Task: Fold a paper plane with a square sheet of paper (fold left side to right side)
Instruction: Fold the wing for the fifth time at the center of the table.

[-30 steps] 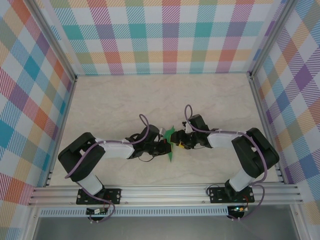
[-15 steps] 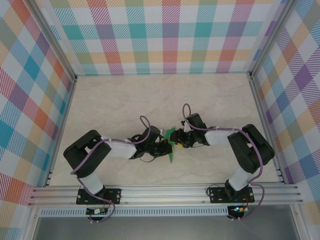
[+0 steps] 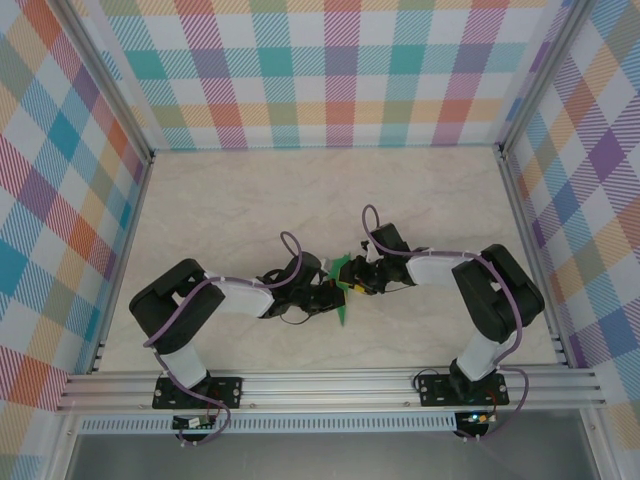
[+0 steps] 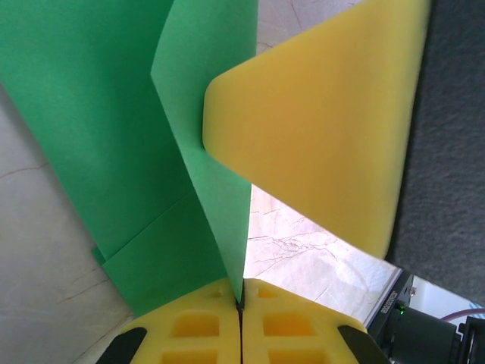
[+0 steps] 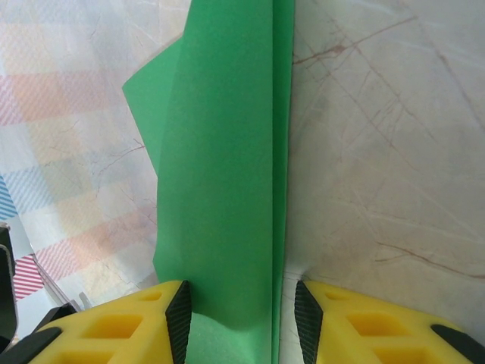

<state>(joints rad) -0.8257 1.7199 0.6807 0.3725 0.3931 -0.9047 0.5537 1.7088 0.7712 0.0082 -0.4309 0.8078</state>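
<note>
The bright green sheet of paper (image 3: 343,283) is folded into a narrow, layered shape and held up off the table at its middle. My left gripper (image 4: 241,292) is shut on a lower corner of the paper (image 4: 114,136), whose edge is pinched between the yellow fingers. My right gripper (image 5: 241,303) stands open astride the paper (image 5: 227,152), and the folded strip runs lengthwise between its black pads. In the top view the left gripper (image 3: 333,293) and the right gripper (image 3: 357,283) meet at the paper. One yellow finger (image 4: 318,129) of the right gripper presses against the paper in the left wrist view.
The marble-patterned table top (image 3: 330,190) stretches behind the grippers. Checked walls (image 3: 330,70) close in the back and both sides. An aluminium rail (image 3: 330,385) with the arm bases runs along the near edge.
The right gripper has slid a little leftward onto the paper and its jaws have narrowed. The left arm's elbow has shifted slightly right. The left gripper keeps its pinch.
</note>
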